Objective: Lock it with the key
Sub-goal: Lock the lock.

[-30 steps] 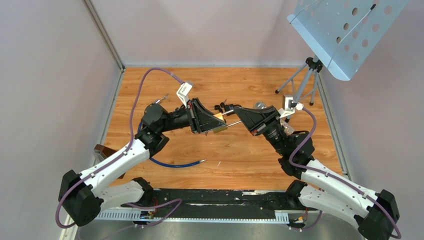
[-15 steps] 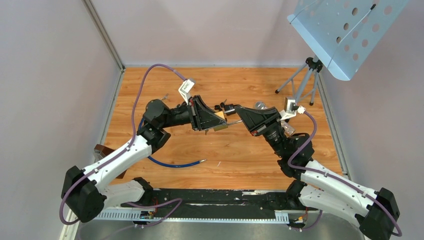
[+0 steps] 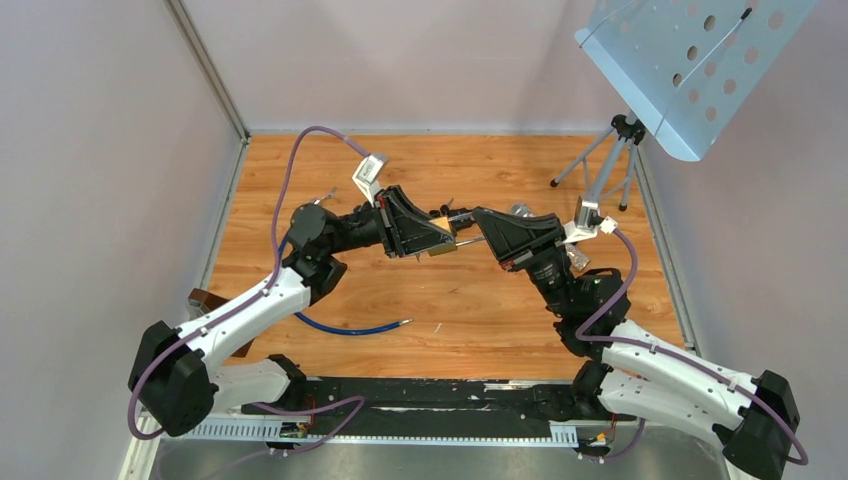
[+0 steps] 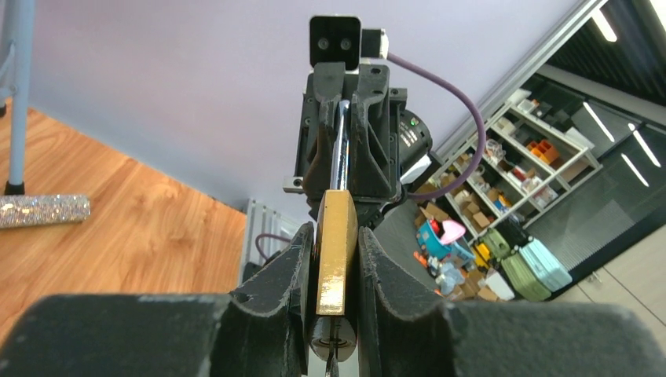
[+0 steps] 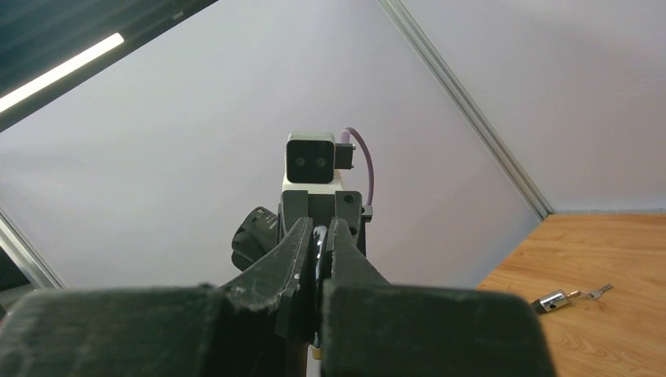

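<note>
A brass padlock (image 3: 443, 228) hangs in mid-air between both grippers above the wooden table (image 3: 480, 300). My left gripper (image 3: 432, 236) is shut on its body, seen edge-on in the left wrist view (image 4: 336, 259), with the keyhole end (image 4: 334, 339) toward that camera. My right gripper (image 3: 470, 230) faces it and is shut on the silver shackle (image 4: 338, 153), which shows as a shiny sliver in the right wrist view (image 5: 320, 238). A small silver key (image 5: 569, 297) lies on the table behind the left arm (image 3: 323, 198).
A blue cable (image 3: 350, 328) lies on the table near the left arm. A music stand's tripod (image 3: 610, 165) stands at the back right under its perforated plate (image 3: 690, 60). A glittery silver piece (image 4: 39, 210) lies near the tripod. A brown block (image 3: 205, 300) sits at the left edge.
Both grippers have moved a little upward. The right gripper's tips have stayed shut on the padlock's shackle.
</note>
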